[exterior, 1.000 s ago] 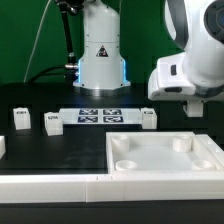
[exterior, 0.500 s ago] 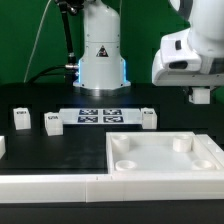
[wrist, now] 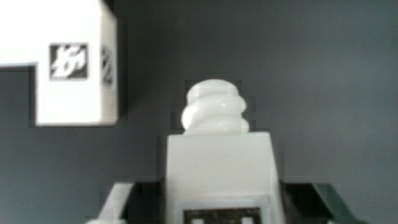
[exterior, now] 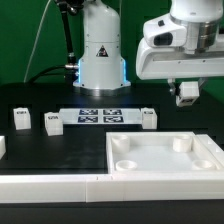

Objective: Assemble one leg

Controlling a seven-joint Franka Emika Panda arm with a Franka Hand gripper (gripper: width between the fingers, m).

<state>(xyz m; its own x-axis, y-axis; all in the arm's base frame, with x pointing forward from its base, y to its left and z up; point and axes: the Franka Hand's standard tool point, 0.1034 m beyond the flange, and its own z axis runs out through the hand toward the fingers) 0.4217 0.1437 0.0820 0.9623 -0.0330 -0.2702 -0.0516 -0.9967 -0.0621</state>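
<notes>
Currently the gripper point(exterior: 187, 93) is closed onto one leg point(exterior: 187, 95) and holds it in the air, clear of the dark surface point(exterior: 40, 150). The held leg hangs above the far edge of the large white panel point(exterior: 150, 170), toward the exterior view's right. It touches neither the panel nor the surface.

In the wrist view, the leg point(wrist: 221, 165) sits between the two dark fingers point(wrist: 121, 203) of the gripper point(wrist: 222, 205). Its rounded, ribbed tip point(wrist: 214, 105) points away from the camera. A marker tag is partly visible on the leg's near face. A second white tagged block point(wrist: 71, 65) lies on the surface beyond, apart from the held leg. Which part this is cannot be determined.

Three further legs lie flat on the surface:
- one point(exterior: 21, 119) at the exterior view's left;
- one point(exterior: 52, 123) just beside the marker board point(exterior: 100, 115);
- one point(exterior: 149, 118) at the board's other end.

The panel lies flat with its round sockets point(exterior: 127, 158) facing up. The arm's white base point(exterior: 100, 55) stands behind the marker board.
</notes>
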